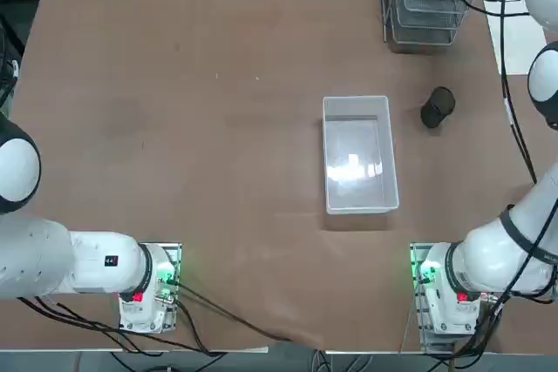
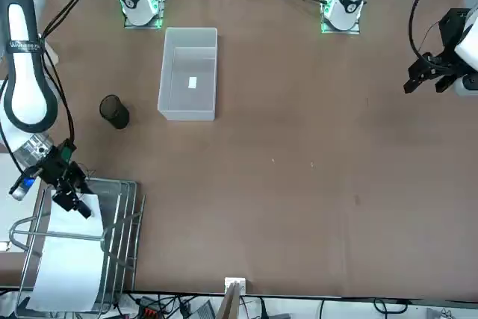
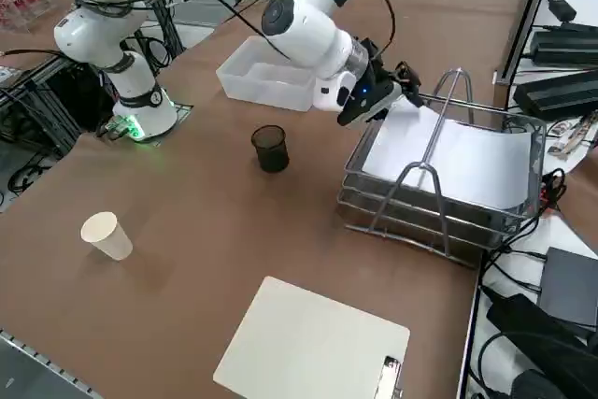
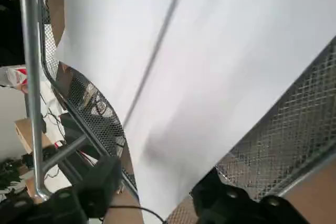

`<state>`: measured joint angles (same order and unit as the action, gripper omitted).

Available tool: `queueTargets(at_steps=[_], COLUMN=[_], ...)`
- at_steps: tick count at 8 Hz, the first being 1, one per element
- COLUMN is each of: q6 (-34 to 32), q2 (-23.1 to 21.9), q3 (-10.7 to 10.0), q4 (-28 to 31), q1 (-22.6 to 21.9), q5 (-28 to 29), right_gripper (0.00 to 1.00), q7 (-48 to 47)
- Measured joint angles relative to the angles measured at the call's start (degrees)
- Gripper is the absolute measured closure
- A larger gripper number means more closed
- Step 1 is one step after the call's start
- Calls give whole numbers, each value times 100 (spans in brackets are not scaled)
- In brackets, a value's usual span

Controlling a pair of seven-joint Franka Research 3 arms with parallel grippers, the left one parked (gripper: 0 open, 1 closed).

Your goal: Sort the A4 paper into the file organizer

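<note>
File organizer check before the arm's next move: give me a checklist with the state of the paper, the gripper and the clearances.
1. Right gripper open: ok, fingers apart.
2. A4 paper in the file organizer: ok, in the top tray.
3. Paper lying flat: not ok, its end by the gripper curves.
4. Gripper clear of the organizer: not ok, it is at the tray's end, over the paper.
5. Plastic bin apart from the organizer: ok.
6. Lower trays' contents: cannot tell.
</note>
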<state>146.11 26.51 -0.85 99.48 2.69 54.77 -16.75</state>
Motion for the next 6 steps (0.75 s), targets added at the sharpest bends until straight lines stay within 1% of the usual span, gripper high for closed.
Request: queueTargets(at_steps=[1, 3, 4, 5, 6], q6=[-86, -621, -1005, -1367, -1607], q2=[-52, -326, -541, -754, -945], q3=[-2, -37, -101, -181, -217], q4=[-8, -43, -57, -72, -88], q1=[-14, -12, -1, 29, 47], q5=[-179, -761, -1163, -1764, -2431], right_gripper=[0, 0, 0, 0, 0], q7=[12, 17, 18, 33, 37])
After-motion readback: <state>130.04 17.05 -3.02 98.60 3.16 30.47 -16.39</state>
